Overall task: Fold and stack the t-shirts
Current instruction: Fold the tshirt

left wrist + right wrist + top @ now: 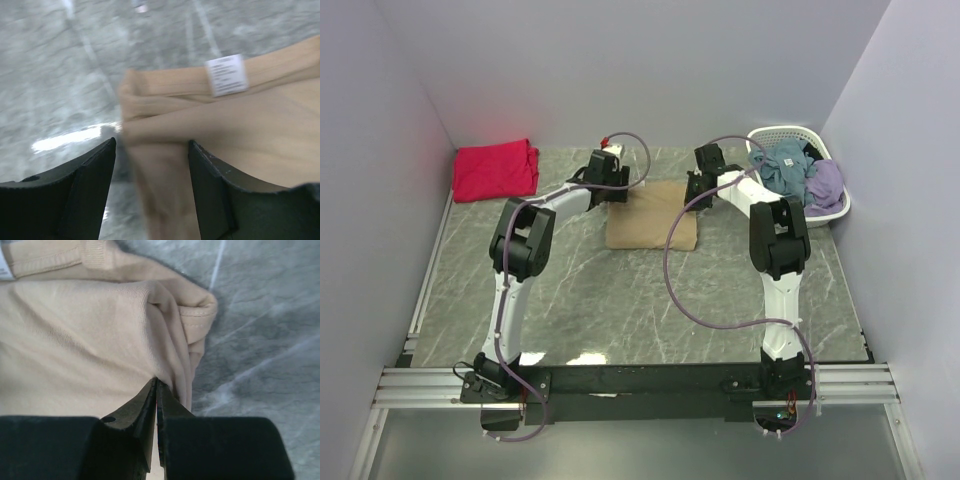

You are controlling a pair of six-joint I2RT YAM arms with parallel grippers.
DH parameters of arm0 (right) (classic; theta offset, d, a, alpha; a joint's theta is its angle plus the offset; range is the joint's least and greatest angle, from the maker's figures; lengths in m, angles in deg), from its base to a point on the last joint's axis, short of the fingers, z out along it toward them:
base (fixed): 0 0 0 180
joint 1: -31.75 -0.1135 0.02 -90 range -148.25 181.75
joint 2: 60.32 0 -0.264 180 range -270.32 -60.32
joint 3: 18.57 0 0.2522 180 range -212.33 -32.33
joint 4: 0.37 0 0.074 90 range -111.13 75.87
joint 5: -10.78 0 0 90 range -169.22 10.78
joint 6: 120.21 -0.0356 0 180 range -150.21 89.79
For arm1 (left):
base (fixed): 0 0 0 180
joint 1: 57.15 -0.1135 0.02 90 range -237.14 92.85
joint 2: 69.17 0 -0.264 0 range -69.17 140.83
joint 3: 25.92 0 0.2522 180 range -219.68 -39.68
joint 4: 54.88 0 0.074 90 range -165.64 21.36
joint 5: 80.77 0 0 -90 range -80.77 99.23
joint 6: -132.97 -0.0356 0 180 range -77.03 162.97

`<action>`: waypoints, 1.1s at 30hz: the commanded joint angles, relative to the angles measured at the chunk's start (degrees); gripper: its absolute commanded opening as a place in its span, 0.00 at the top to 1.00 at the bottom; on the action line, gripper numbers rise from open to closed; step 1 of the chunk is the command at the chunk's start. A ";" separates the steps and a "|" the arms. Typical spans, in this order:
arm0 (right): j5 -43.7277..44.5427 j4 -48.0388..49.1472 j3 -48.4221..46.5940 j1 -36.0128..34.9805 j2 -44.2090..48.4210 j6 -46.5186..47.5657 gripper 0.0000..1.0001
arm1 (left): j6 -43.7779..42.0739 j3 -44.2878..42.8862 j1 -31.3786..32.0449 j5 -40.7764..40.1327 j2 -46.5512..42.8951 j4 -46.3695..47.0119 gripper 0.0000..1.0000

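Observation:
The tan t-shirt [653,215] lies folded into a rectangle at mid-table. The red-pink t-shirt [496,169] lies folded at the far left corner. My left gripper [613,196] is at the tan tee's far left corner. In the left wrist view it [152,145] is open, with a blurred tan fold [160,170] between the jaws and the white neck label [226,75] beyond. My right gripper [696,190] is at the tee's far right corner. In the right wrist view it [157,383] is shut on the folded edge of the tan tee [90,335].
A white lattice basket [782,133] at the far right holds blue, dark and purple clothes [800,175]. Grey walls close in the back and both sides. The marble tabletop [640,300] shows bare in front of the tan tee.

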 commanded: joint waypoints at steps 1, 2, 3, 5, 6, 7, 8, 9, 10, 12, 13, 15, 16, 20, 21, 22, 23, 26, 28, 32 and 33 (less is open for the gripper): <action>8.85 -1.48 0.60 0.51 3.26 2.07 0.90 | -2.86 1.47 -0.63 -8.98 -5.59 2.41 0.34; 8.33 -0.78 1.39 0.51 4.23 2.33 0.89 | -2.69 1.64 -0.63 -9.51 -7.16 2.15 0.34; 8.33 1.06 2.36 0.59 5.37 2.34 0.90 | -2.77 2.43 -0.37 -9.78 -8.40 3.45 0.34; 7.45 3.52 5.96 0.42 9.23 2.51 0.89 | -2.60 5.59 -0.19 -9.61 -12.08 5.57 0.32; 7.62 4.93 6.84 0.42 10.47 2.51 0.88 | -2.43 6.38 -0.11 -9.08 -13.15 5.75 0.32; 7.54 5.64 8.24 0.33 12.57 2.77 0.85 | -2.25 7.43 -0.11 -8.73 -14.20 5.57 0.33; 7.27 6.25 8.95 0.33 13.63 3.04 0.83 | -1.90 7.97 -0.11 -7.42 -16.04 5.48 0.32; 7.27 7.13 10.00 0.33 14.77 3.47 0.82 | -1.64 8.49 -0.11 -6.19 -16.93 5.48 0.32; 7.10 7.57 10.45 0.33 16.44 3.57 0.80 | -1.46 9.11 -0.11 -5.13 -17.63 4.61 0.32; 6.66 6.44 9.67 0.24 17.24 3.92 0.77 | -0.93 8.94 -0.02 -1.72 -18.78 2.34 0.32; 5.35 6.00 9.32 0.24 17.42 4.09 0.76 | -0.49 8.85 -0.02 0.13 -18.96 1.01 0.32; 3.41 5.38 8.35 0.33 17.25 4.44 0.76 | 0.30 9.20 0.07 5.22 -19.40 0.39 0.32; 1.75 5.38 8.35 0.33 16.90 4.27 0.76 | 1.78 9.64 0.16 6.38 -19.40 0.04 0.32; -3.26 5.64 8.25 0.07 15.58 4.09 0.75 | 4.59 10.95 0.25 15.51 -18.17 0.03 0.33; -3.97 5.64 8.52 -0.11 15.31 3.83 0.75 | 5.22 11.31 0.33 16.75 -17.64 0.12 0.33; -4.59 5.47 8.61 -0.11 15.05 3.74 0.75 | 6.18 11.83 0.33 18.68 -17.12 0.30 0.33; -4.85 5.29 8.87 -0.20 14.96 3.66 0.75 | 6.80 11.93 0.33 18.96 -15.89 -0.05 0.34; -5.65 5.82 10.98 -0.55 15.57 3.48 0.75 | 7.95 11.75 0.33 18.96 -13.17 -1.19 0.35; -5.47 5.38 12.21 -0.72 15.75 3.13 0.75 | 8.30 11.31 0.33 18.52 -11.84 -2.60 0.35; -5.91 4.85 14.32 -0.72 16.01 2.51 0.76 | 8.12 11.05 0.33 16.34 -9.73 -3.66 0.35; -5.39 4.94 15.54 -0.81 16.10 2.16 0.76 | 8.04 10.96 0.25 15.45 -9.47 -3.83 0.35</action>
